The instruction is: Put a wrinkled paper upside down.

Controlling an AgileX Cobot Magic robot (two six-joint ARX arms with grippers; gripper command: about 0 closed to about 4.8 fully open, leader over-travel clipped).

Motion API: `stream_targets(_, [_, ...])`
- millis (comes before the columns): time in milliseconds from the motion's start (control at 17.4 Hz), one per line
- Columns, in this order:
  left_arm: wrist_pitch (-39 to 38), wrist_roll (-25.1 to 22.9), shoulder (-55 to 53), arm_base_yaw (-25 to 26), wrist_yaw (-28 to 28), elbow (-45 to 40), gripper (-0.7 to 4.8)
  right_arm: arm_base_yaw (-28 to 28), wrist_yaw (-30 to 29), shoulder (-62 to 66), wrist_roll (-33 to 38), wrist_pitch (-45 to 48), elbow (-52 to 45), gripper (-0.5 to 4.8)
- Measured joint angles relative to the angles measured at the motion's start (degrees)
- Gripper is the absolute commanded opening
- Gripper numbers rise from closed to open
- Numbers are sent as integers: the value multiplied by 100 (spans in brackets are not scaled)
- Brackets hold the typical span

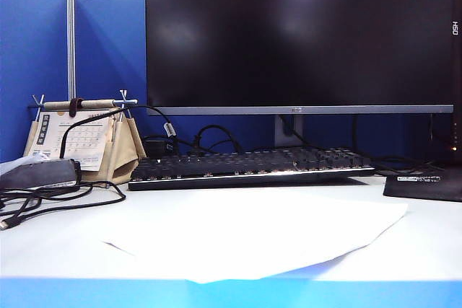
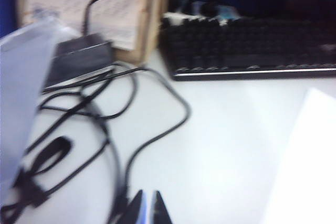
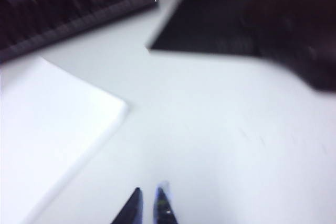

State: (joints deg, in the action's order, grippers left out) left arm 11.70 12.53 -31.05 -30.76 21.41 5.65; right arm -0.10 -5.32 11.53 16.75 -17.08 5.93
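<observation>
Before the keyboard (image 1: 249, 166) lies the white wrinkled paper (image 1: 267, 236); both grippers' fingers closed, empty.

On the table (image 1: 433, 243) there is one wrinkled paper (image 1: 267, 232), one keyboard (image 1: 249, 167), one monitor (image 1: 299, 34), one desk calendar (image 1: 79, 135), one black mat (image 1: 426, 184), and two grippers: left gripper (image 2: 148, 205), right gripper (image 3: 149, 200).

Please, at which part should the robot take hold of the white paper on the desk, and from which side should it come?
Probably the front edge of the wrinkled paper, approached from the desk's near side. In the exterior view that edge curls slightly up off the table, leaving room for a finger beneath; elsewhere the sheet lies flat. The left gripper, shut, and right gripper, empty, both hover over bare table beside the paper.
</observation>
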Motion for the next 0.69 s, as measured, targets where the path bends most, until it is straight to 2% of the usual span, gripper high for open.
stream_targets(230, [22,66,2,0,68,-503,29,0,92,-157,-55,181,-363,40])
stream_targets(460, [-564,428,-22,2,293,-520,30,0,114,-157,-74,264,-389,39])
stream_targets(518, [-560,428,-20,0,310,-518,30,0,114,-157,-74,264,-389,-15])
stream_targets(690, [-769,516,-24,0,295,-518,30,0,125,-157,-87,264,-389,-3])
